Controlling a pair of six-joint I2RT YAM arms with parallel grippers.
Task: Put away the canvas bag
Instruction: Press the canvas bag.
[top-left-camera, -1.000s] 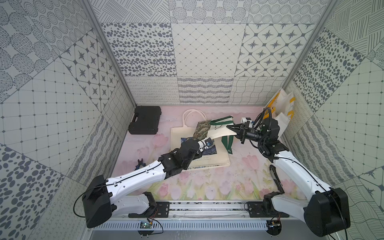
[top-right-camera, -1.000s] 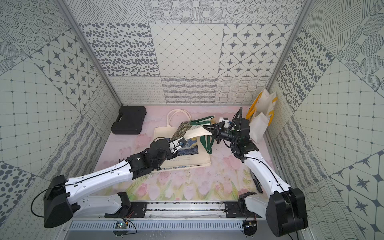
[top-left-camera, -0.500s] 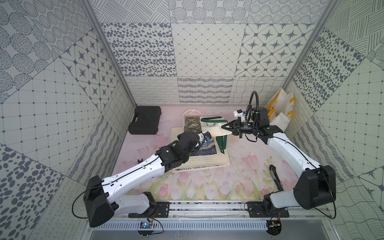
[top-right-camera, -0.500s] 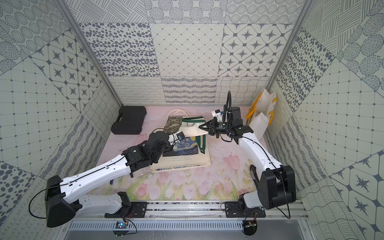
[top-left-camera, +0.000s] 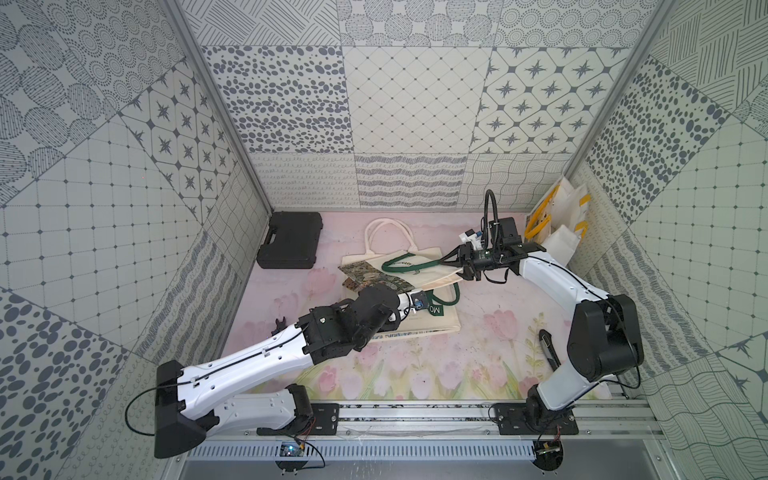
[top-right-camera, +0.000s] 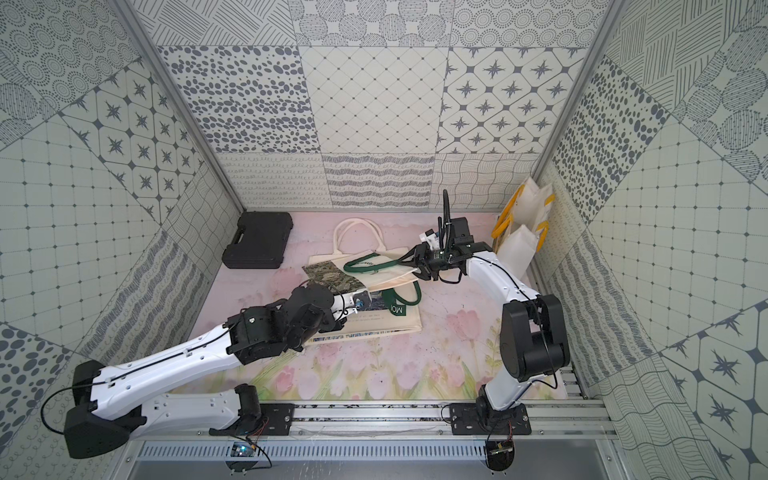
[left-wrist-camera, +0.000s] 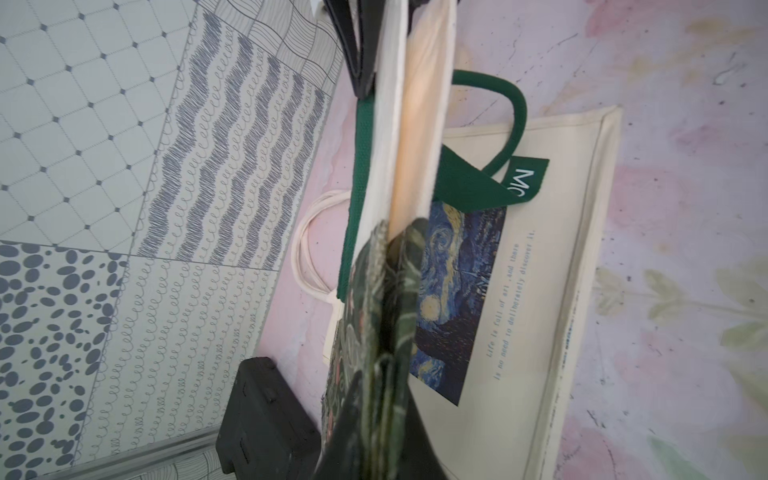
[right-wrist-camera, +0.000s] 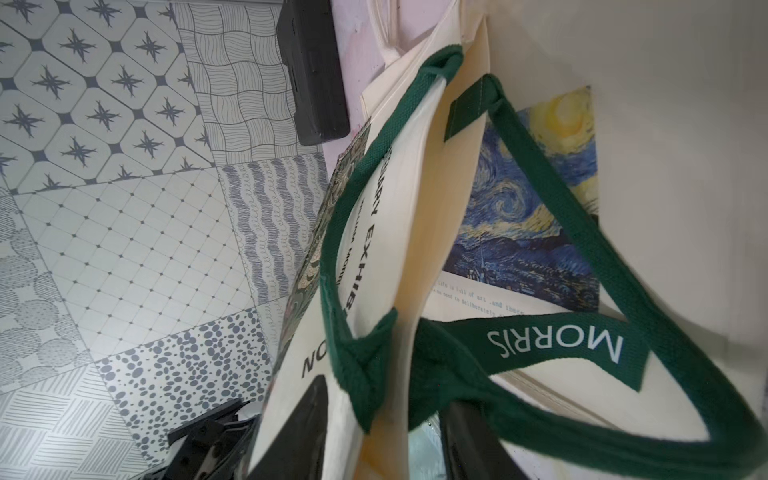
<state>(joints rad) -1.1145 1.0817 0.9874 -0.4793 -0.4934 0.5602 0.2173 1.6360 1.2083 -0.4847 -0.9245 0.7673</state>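
The canvas bag (top-left-camera: 419, 266) (top-right-camera: 386, 270), cream with green handles (right-wrist-camera: 540, 232) and a dark floral end, hangs stretched between my two grippers just above a second tote. My left gripper (top-left-camera: 409, 289) (left-wrist-camera: 384, 399) is shut on the floral end (left-wrist-camera: 374, 332). My right gripper (top-left-camera: 453, 267) (right-wrist-camera: 386, 399) stands open at the bag's mouth, with the cream edge (right-wrist-camera: 382, 291) and a handle root between its spread fingers (right-wrist-camera: 307, 415). The second tote (top-left-camera: 432, 328) (left-wrist-camera: 540, 291), cream with a starry night print, lies flat on the floor beneath.
A black case (top-left-camera: 291, 240) (top-right-camera: 257, 240) lies at the back left by the wall. White bags with yellow handles (top-left-camera: 557, 216) (top-right-camera: 528, 220) stand in the back right corner. A slim black object (top-left-camera: 548, 349) lies on the floor near the right arm's base.
The right arm has lowered its end of the bag, and the left arm has risen a little. The right gripper's jaws have come apart around the bag's edge.
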